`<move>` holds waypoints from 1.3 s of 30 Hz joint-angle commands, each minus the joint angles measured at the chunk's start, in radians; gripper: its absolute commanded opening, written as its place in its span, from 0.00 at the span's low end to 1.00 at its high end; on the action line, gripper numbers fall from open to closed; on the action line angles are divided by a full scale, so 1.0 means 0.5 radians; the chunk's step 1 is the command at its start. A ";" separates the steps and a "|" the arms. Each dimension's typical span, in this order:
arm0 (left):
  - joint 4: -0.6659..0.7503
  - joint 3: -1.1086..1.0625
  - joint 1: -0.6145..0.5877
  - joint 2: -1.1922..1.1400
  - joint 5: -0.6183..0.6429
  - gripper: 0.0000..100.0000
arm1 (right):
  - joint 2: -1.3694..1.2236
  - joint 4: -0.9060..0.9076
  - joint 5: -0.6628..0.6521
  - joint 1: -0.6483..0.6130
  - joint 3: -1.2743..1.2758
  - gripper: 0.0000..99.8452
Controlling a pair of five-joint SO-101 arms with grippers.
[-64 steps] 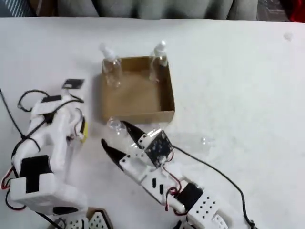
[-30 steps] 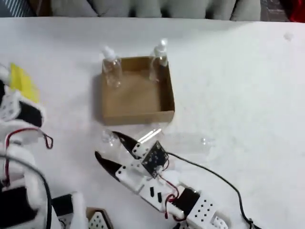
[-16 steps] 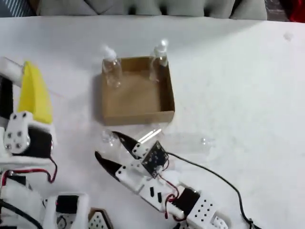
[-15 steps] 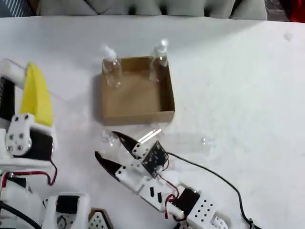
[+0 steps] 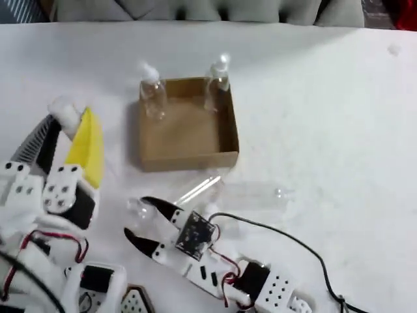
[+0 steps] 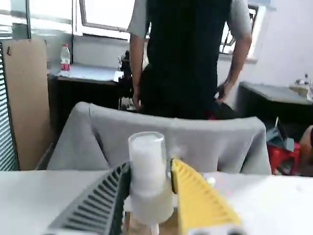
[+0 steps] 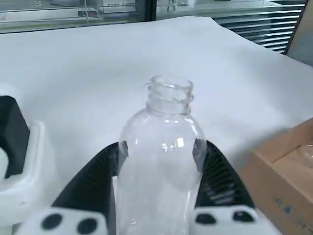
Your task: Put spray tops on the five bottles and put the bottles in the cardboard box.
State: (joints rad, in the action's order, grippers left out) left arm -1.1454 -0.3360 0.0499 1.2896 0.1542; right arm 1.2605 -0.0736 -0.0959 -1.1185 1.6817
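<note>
Spray top, white plastic (image 6: pixel 146 164), is now pinched between the grey and yellow fingers of the left gripper (image 5: pixel 67 117). That gripper has swung in from the white table's (image 5: pixel 326 98) left edge and hangs raised beside the brown cardboard box (image 5: pixel 189 158). Right gripper (image 5: pixel 135 216) has drawn back toward the near edge, black fingers closed on the shoulders of a clear open-necked plastic bottle (image 7: pixel 161 147). Top and neck are well apart, so capping looks next. Box holds two capped clear bottles upright, one at its far left corner (image 5: pixel 154 98), one at its far right (image 5: pixel 215 88). What looks like another clear bottle (image 5: pixel 251 193) lies near the box's near wall.
</note>
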 commanded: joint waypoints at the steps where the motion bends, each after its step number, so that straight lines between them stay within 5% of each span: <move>1: -0.006 -0.089 0.014 0.014 -0.061 0.02 | 0.032 0.005 -0.031 -0.023 0.021 0.02; 13: -0.058 -0.531 0.029 0.480 -0.043 0.02 | 0.035 0.005 -0.031 -0.023 0.021 0.02; 21: 0.230 -0.951 0.017 0.753 -0.040 0.02 | 0.029 0.005 -0.031 -0.023 0.021 0.02; 39: -0.298 -0.899 0.038 0.895 -0.040 0.02 | 0.029 0.005 -0.037 -0.023 0.021 0.02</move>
State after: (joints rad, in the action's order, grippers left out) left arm -1.2129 -0.8224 0.0560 1.6870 0.1450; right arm 1.2605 -0.0721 -0.1005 -1.1231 1.6817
